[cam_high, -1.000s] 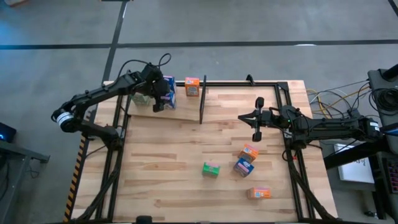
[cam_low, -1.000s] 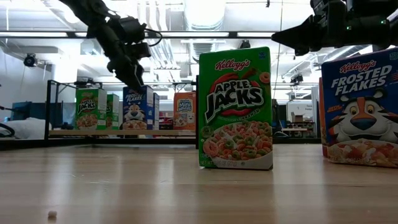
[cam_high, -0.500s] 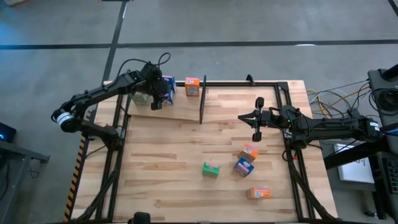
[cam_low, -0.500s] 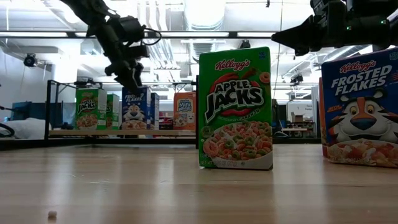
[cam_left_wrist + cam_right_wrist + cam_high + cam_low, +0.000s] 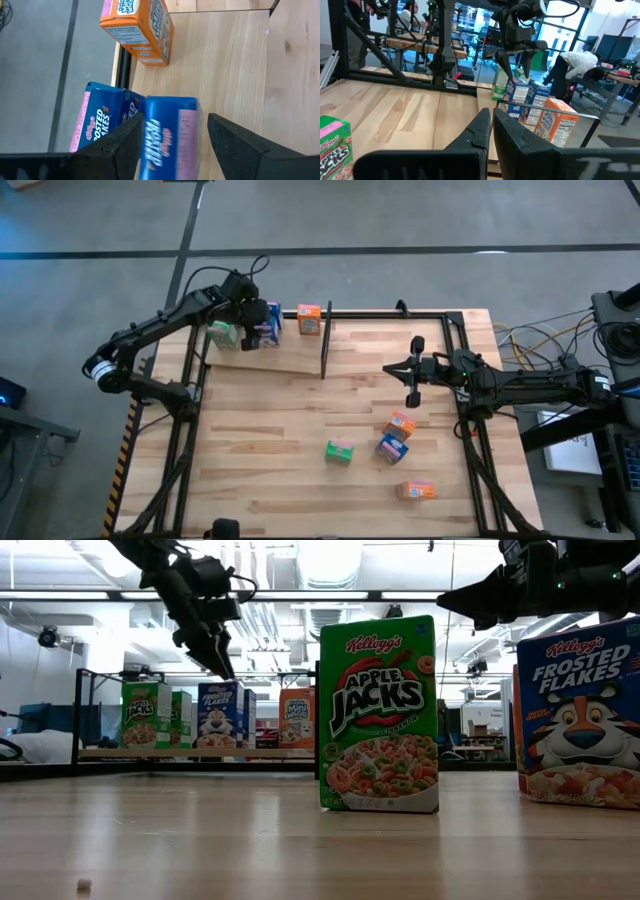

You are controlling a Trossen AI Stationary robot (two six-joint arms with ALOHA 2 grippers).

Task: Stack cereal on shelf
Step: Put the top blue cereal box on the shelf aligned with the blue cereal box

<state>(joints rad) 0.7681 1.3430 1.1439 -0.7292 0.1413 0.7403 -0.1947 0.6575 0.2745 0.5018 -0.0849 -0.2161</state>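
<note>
The left gripper (image 5: 215, 658) hung with its jaws apart and nothing between them, above the blue boxes (image 5: 270, 321) at the left end of the shelf (image 5: 290, 355). In the left wrist view its two fingers (image 5: 235, 142) straddled the nearer blue box (image 5: 167, 135) with a gap on either side, a second blue box (image 5: 100, 122) touching that one and the orange box (image 5: 140, 27) farther along by the shelf's edge. A green box (image 5: 224, 333) stood on the shelf just left of the blue ones; bare plank ran from the orange box to the black divider rod (image 5: 326, 340). Against a second earlier, the gripper had risen off the blue box and drawn back toward the shelf's rear left corner, its jaws somewhat narrower. Right of the divider, the right gripper (image 5: 414, 370) waited, jaws together and empty, above open tabletop (image 5: 270, 460), with four loose boxes (image 5: 392, 442) well beyond it.
</note>
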